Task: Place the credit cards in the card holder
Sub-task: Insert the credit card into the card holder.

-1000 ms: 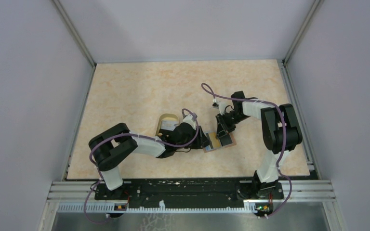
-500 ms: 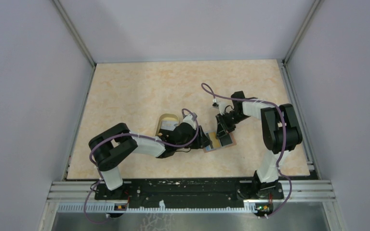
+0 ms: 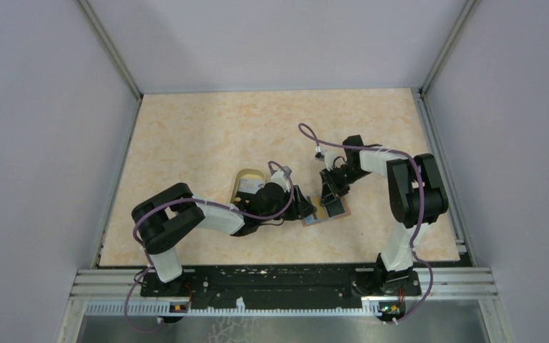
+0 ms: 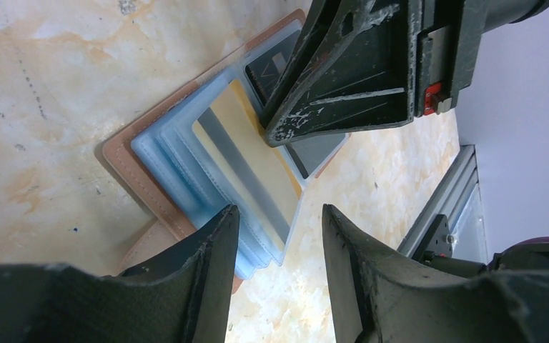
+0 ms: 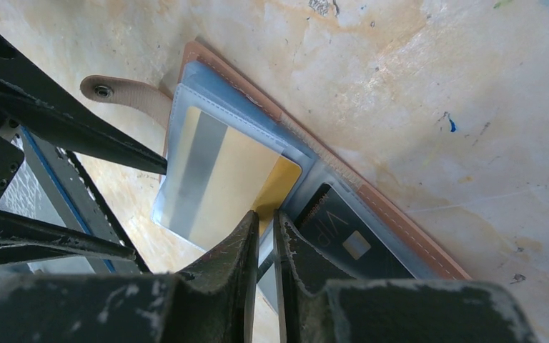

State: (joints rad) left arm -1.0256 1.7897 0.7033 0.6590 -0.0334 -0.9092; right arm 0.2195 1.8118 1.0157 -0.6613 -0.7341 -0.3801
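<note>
Tightly, left end effector [image 4: 277, 214], right end effector [image 5: 266, 218] crowding card holder [image 4: 118, 156], tabletop [image 3: 207, 128] around

This is a robotics lab test cell: plain pale lilac-grey wall panels [image 3: 43, 143] box in a beige marbled tabletop [image 3: 200, 128] on three sides, framed by bare aluminium corner posts [image 3: 111, 50]. A black-and-white jointed left arm [image 3: 186, 214] and its matching right arm [image 3: 414, 189], trailing purple cables [image 3: 357, 148], are bolted to a black base plate [image 3: 286, 275] on slotted aluminium rails [image 3: 465, 282] at the near edge. Up close, the tabletop is scuffed and flecked with blue paint specks [image 5: 448, 123].
</note>
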